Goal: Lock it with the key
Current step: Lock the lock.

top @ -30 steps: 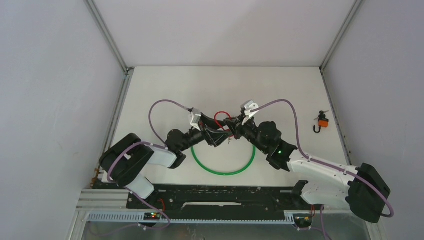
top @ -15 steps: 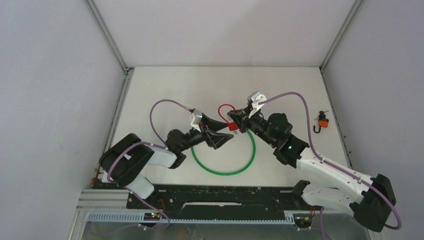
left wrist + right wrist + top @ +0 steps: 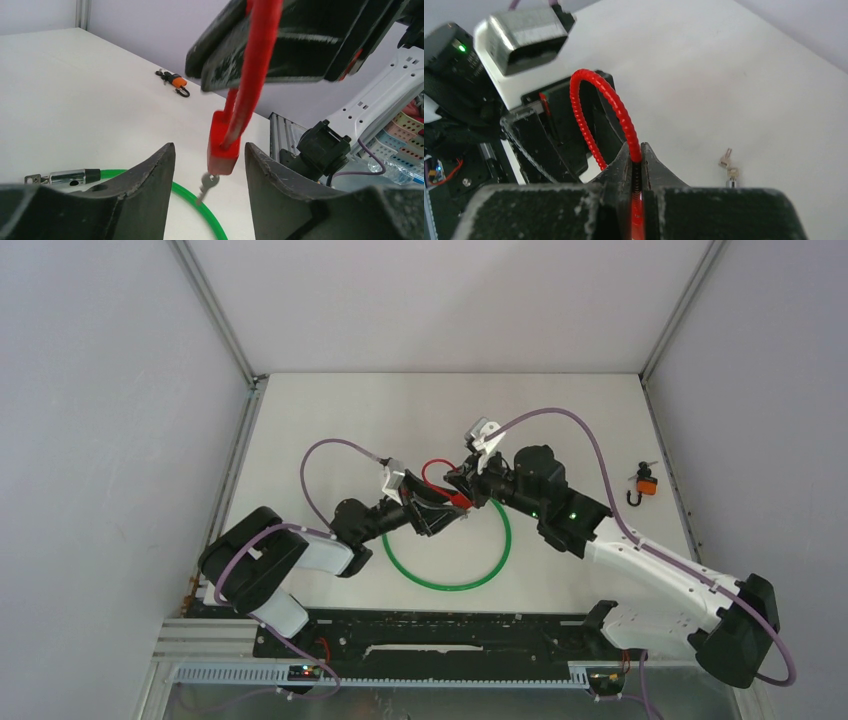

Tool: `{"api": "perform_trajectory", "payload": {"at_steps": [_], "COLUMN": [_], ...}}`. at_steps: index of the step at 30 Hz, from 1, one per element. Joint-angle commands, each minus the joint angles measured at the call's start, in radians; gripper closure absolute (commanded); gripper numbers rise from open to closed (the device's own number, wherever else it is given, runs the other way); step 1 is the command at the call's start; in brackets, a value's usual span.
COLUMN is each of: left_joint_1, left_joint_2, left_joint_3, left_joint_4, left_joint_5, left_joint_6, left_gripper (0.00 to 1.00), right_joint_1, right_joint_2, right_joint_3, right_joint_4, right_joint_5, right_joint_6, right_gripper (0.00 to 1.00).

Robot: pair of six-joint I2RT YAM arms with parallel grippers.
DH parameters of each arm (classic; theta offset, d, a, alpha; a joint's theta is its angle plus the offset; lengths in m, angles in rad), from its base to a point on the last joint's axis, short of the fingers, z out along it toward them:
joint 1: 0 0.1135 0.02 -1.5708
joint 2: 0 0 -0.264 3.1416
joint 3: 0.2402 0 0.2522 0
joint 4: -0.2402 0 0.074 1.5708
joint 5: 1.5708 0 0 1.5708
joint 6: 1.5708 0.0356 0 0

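The right gripper [image 3: 636, 160] is clamped on 1 red cable shackle [image 3: 594, 100], its 2 fingers pressed together with the ribbed cable pinched between them. The left gripper [image 3: 209, 146] has its 2 fingers apart and grips nothing.

The shackle belongs to 1 red lock [image 3: 218, 156], which hangs below the right gripper. From the left wrist view its body sits in the gap between the left fingers and appears to touch neither. 1 silver key [image 3: 206, 183] sticks out of the lock's underside, pointing down toward the table [image 3: 350, 420].

The 2 arms meet nose to nose near the table's middle. The left arm reaches low from its base at the near left, with its forearm running rightward. The right arm stretches diagonally from the near right, with its wrist turned toward the left gripper.

Beneath and nearer than the grippers lies 1 green cable loop [image 3: 447, 585], flat on the table, with 1 metal end piece [image 3: 60, 176] visible from the left wrist. Well apart, at the table's right edge, lies 1 small orange padlock [image 3: 646, 484]. A silver bit beside it is too small to make out.
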Motion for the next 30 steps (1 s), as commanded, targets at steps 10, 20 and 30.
{"api": "perform_trajectory", "payload": {"at_steps": [10, 20, 30], "left_joint_1": [0.003, 0.002, 0.001], "left_joint_2": [-0.009, 0.003, 0.016], "left_joint_3": [0.052, 0.067, 0.079], "left_joint_4": [0.096, 0.096, 0.096], "left_joint_5": [0.055, 0.090, 0.106], "left_joint_6": [-0.019, -0.043, -0.058], "left_gripper": [0.59, 0.63, 0.67], "right_joint_1": [0.006, 0.002, -0.006], "right_joint_2": [0.035, 0.037, 0.031], "right_joint_3": [0.054, 0.054, 0.067], "right_joint_4": [-0.017, 0.018, 0.018], "right_joint_5": [-0.031, -0.036, -0.033], "right_joint_6": [0.004, 0.029, 0.028], "right_gripper": [1.00, 1.00, 1.00]}}
